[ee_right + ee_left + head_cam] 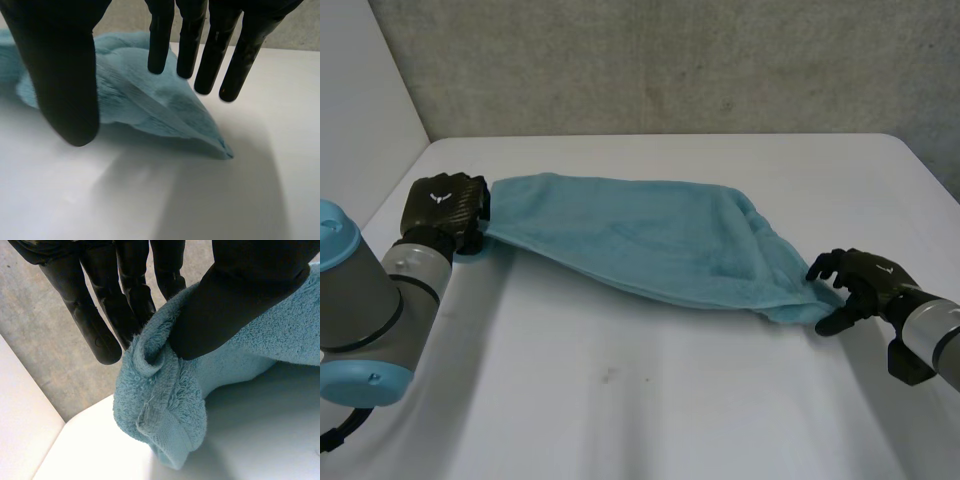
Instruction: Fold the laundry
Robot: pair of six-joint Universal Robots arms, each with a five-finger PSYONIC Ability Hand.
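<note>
Left hand (445,205) is clamped, thumb against fingers, on one corner of the light-blue towel (640,240); right hand (860,285) is spread with straight fingers at the opposite end's corner, gripping nothing; the towel spans the white table (620,400) between them.

The towel (650,240) is a plain light teal. The desk (620,400) is white, the wall (670,60) mottled grey. The left hand (445,205) and right hand (860,285) are black.
</note>
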